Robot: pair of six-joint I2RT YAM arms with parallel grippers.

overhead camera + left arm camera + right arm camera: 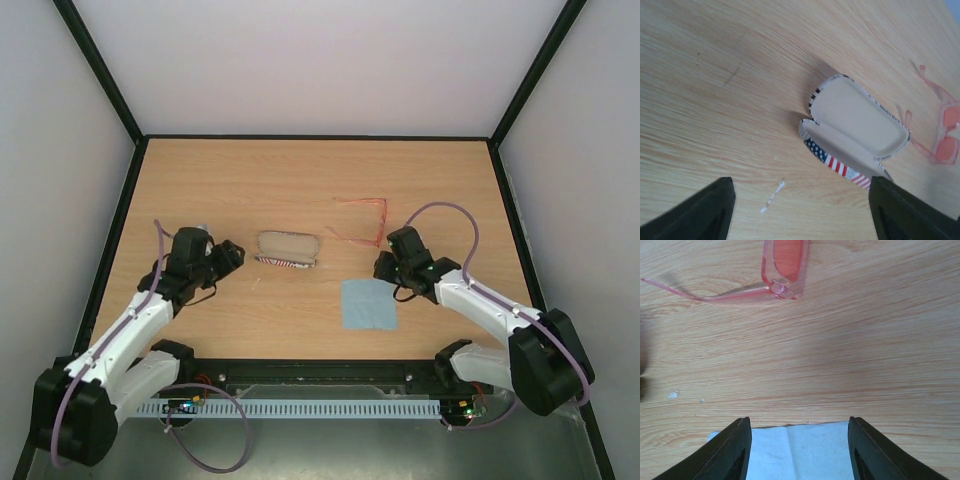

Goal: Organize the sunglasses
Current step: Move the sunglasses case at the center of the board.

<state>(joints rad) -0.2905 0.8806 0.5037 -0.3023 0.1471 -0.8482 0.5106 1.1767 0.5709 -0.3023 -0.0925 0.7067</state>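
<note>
**Near edge.** The light blue cloth (368,305) lies flat on the table (300,170), right of centre. I take no part of it to be in hand.

**Right arm.** The right gripper (384,264) hangs over the far edge of the cloth. In its wrist view the fingers (730,452) are spread, with only cloth and bare wood showing between them. It grips nothing.

**Left arm.** The left gripper (232,255) sits level with it on the left side and points right toward the case. Its jaws are also spread wide and carry nothing.

**Centre.** The flag-patterned case (289,248) rests between the two grippers, just right of the left one. Its lid is swung open and the pale lining is bare.

**Far right.** The sunglasses (786,260) lie on the wood beyond the right gripper, apart from its fingertips and right of the case. Both arms are unfolded and point left, and the lens front is on the right.

**Step in hand.** With the case open and the glasses untouched, I judge this to be the approach to the pick-up.

**Next move.** I would send the right gripper farther out and lower it over the frame near a hinge. It should close gently there, since the rim is thin and could slip or flex. The unfolded arms will probably need folding before the pair fits the case on the left, and the left gripper is well placed to steady that case.
</note>
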